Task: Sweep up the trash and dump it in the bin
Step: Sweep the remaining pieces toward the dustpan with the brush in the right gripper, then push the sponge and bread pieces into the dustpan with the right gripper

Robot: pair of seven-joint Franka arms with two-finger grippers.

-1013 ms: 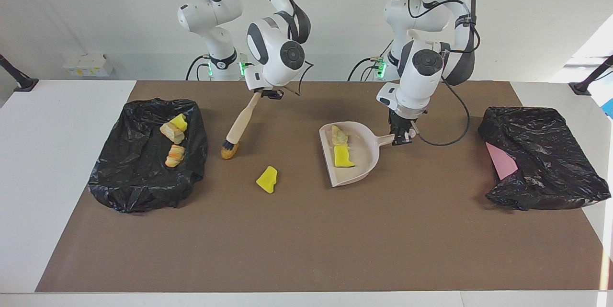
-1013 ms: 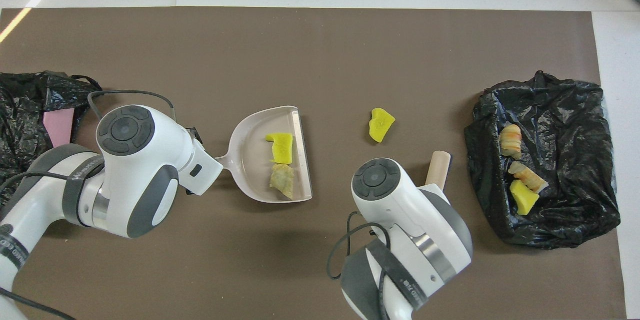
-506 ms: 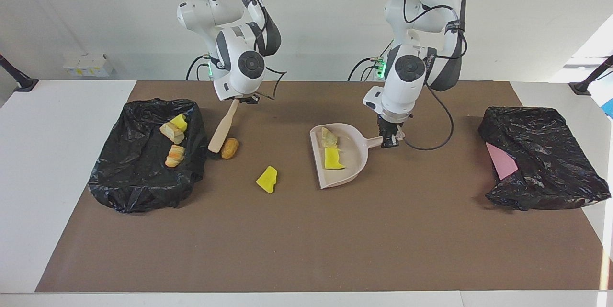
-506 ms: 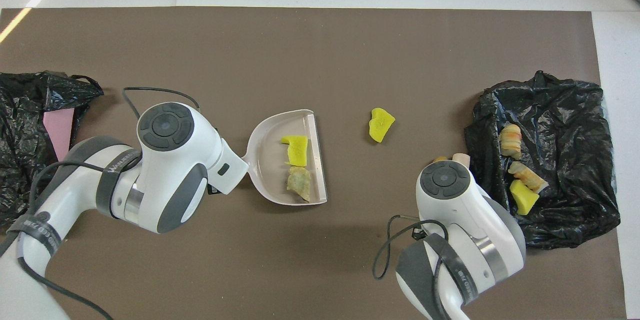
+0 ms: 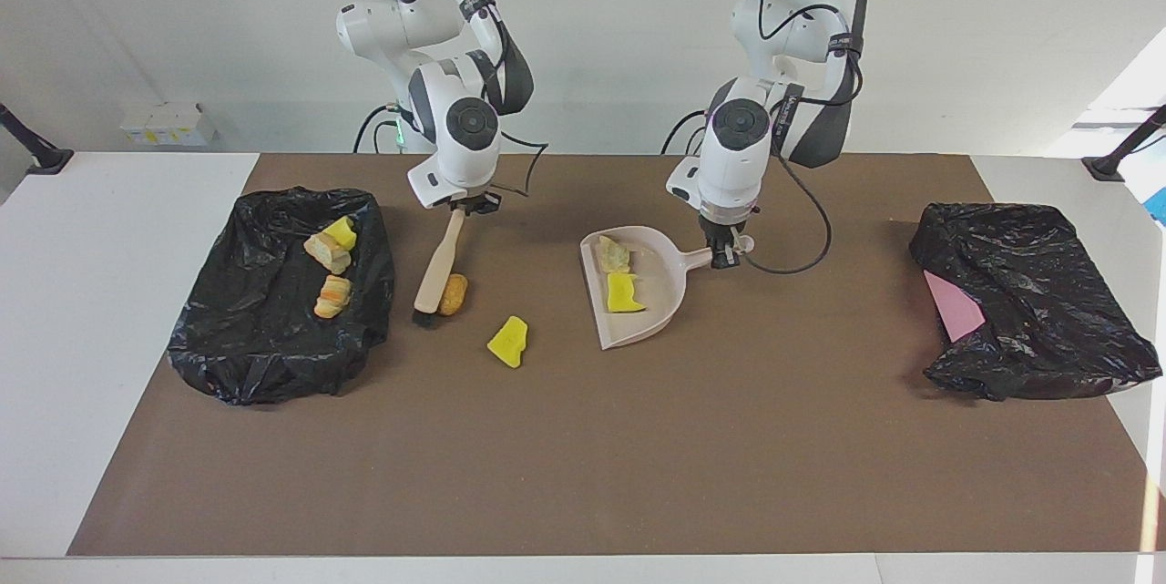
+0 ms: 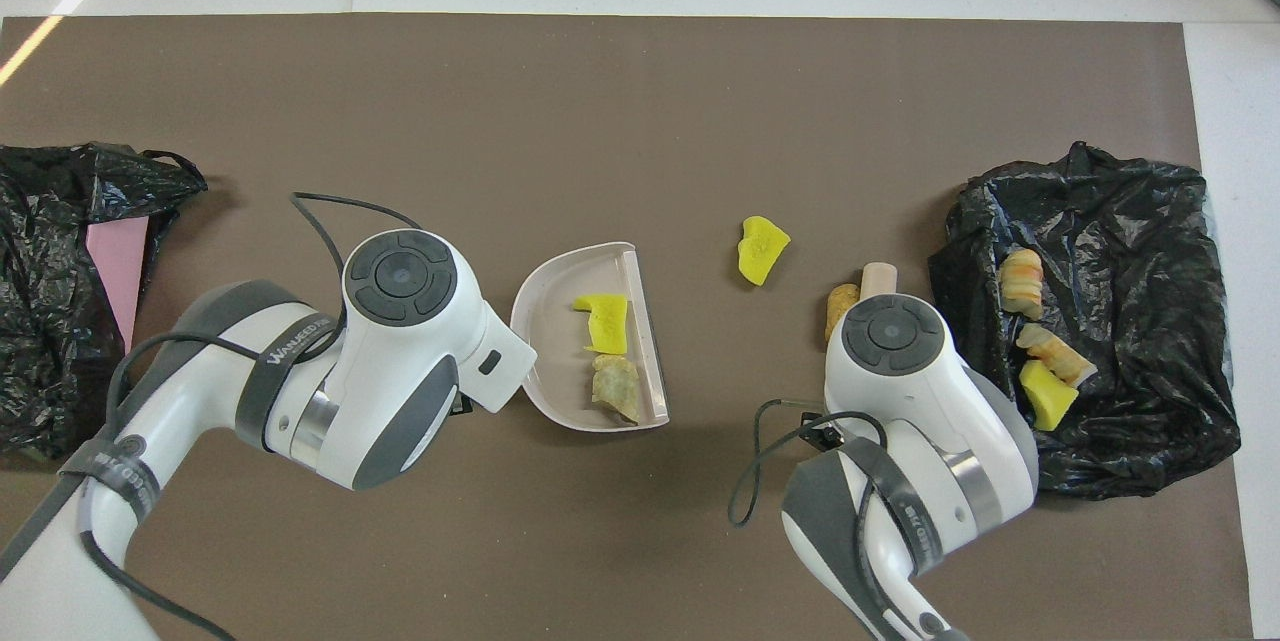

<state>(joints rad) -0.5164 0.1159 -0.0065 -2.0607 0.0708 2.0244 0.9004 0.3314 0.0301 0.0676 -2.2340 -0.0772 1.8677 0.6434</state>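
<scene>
now right claw [image 5: 458,206] clamps brush [image 5: 435,267], brown scrap [image 5: 453,293] touching bristles; left claw [image 5: 725,253] grips dustpan [image 5: 669,285].

Overhead view: the left gripper's fingers and the dustpan [image 6: 560,321] handle are covered by the arm's own wrist — grip not visible there. The right arm hides most of the brush [image 6: 878,278] (only the handle's end shows). The black bag [image 6: 50,251] at the left arm's end is cut off by the edge.

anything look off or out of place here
Two scraps lie loose on the brown mat: a yellow spongy chunk between brush and dustpan, and a brown bread-like piece against the brush head. Nothing else stands out.
</scene>
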